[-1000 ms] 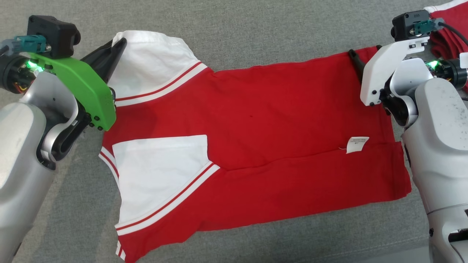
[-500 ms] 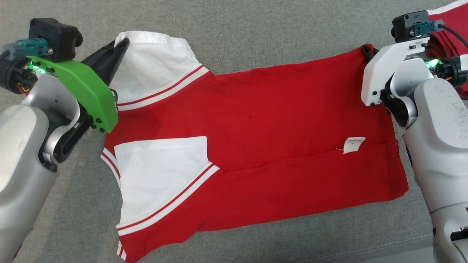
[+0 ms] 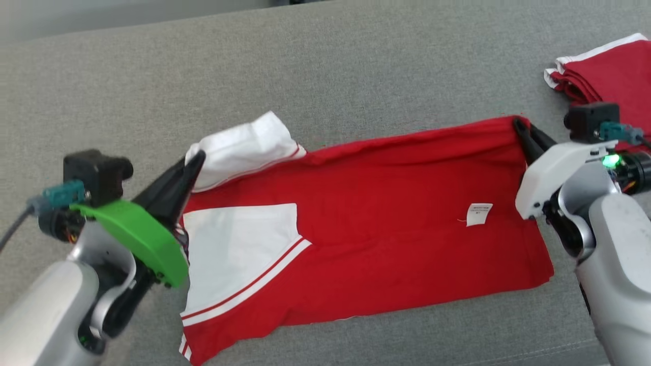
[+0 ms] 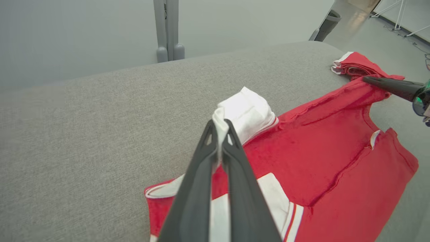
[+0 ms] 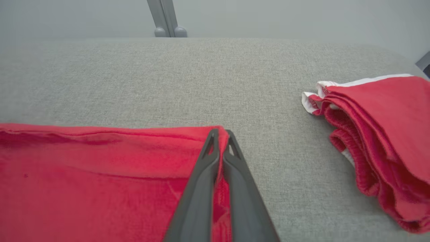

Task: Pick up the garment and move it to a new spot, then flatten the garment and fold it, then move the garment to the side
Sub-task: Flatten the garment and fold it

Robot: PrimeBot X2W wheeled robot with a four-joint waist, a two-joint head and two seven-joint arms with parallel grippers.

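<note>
The garment (image 3: 366,229) is a red shirt with white sleeves and red-white stripes, lying spread on grey cloth. Its far edge is lifted off the surface. My left gripper (image 3: 196,157) is shut on the far white sleeve (image 3: 244,147); in the left wrist view the white cloth (image 4: 243,112) is pinched between the fingertips of that gripper (image 4: 220,122). My right gripper (image 3: 519,123) is shut on the far red corner of the hem, seen in the right wrist view as red fabric (image 5: 100,174) caught between the tips of that gripper (image 5: 220,132). A white label (image 3: 478,213) shows near the hem.
A folded pile of red garments (image 3: 605,66) with white trim lies at the far right, close to my right gripper; in the right wrist view this pile (image 5: 379,134) is to the right. The grey padded surface (image 3: 325,71) stretches beyond. A grey post (image 4: 168,30) stands behind.
The right gripper closed on the hem corner. Both grippers have raised the far edge of the garment and drawn it nearer, so the shirt looks shorter. The head view has also shifted.
</note>
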